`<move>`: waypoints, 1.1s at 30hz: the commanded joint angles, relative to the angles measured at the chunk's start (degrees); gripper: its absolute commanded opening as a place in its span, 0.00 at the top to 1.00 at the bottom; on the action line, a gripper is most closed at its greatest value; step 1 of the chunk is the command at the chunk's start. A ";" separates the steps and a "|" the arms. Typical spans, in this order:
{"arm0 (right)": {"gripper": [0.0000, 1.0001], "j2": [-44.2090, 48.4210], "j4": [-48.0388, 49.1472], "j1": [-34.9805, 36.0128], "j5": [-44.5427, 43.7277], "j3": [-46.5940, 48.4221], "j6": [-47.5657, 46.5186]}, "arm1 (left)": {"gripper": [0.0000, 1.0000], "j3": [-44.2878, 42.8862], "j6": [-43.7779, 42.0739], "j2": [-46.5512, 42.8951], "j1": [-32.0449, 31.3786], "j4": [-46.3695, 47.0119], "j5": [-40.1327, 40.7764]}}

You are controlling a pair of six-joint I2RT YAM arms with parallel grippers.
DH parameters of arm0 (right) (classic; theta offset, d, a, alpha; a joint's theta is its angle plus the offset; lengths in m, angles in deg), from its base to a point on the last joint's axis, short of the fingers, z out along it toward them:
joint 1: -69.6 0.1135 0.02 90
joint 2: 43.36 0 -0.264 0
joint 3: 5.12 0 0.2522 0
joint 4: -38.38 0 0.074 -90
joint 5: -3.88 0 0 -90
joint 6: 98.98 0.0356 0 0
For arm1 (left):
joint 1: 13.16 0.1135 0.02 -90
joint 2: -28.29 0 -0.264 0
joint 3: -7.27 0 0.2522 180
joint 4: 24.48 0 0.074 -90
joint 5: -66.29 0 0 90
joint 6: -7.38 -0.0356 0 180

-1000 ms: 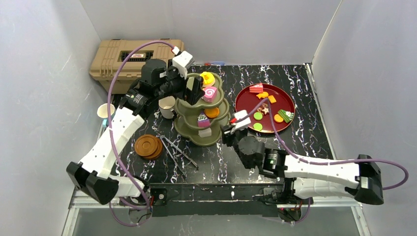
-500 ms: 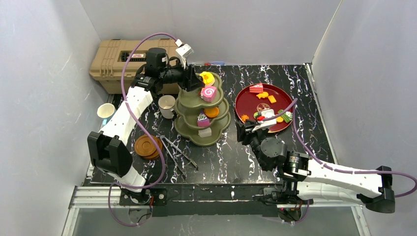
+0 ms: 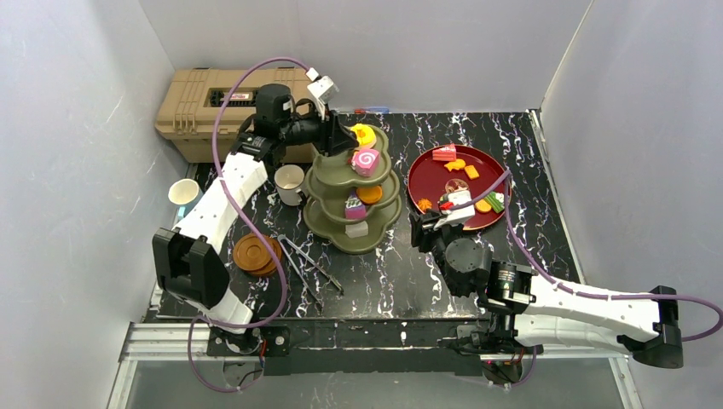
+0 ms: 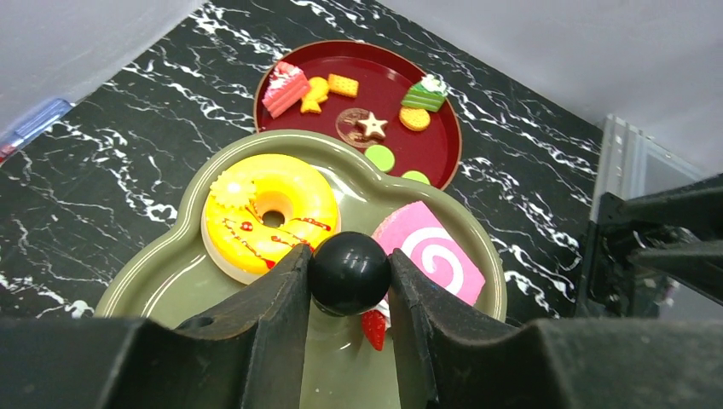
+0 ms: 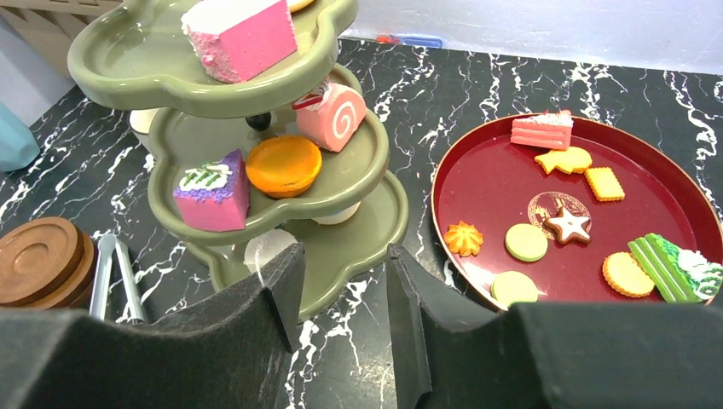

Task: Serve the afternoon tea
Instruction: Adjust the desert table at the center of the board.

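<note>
The olive-green three-tier stand (image 3: 328,223) stands mid-table. My left gripper (image 4: 349,260) is above its top tier, shut on its black knob (image 4: 349,273), with both fingers touching the ball. A yellow donut (image 4: 270,213) and a pink swirl roll (image 4: 435,260) lie on the top tier. An orange tart (image 5: 283,166) and a purple cake (image 5: 213,200) sit on the middle tier. My right gripper (image 5: 344,256) is open and high beside the stand's right edge, with nothing between its fingers. The white mug (image 3: 290,182), white-and-blue cup (image 3: 183,192) and wooden saucers (image 3: 257,253) are left of the stand.
A dark-red plate (image 3: 430,183) with several small pastries lies right of the stand. Metal tongs (image 3: 307,262) lie in front of the stand. A tan toolbox (image 3: 205,106) sits at the back left. White walls close in both sides and the back.
My left gripper moved over the stand's top and closed on the black knob. My right gripper drew back a little to the right of the stand.
</note>
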 commanded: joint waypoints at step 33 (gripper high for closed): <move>0.53 0.70 2.18 -0.07 -3.29 1.55 -2.29 | 0.35 8.87 7.87 -10.21 -16.57 15.27 50.86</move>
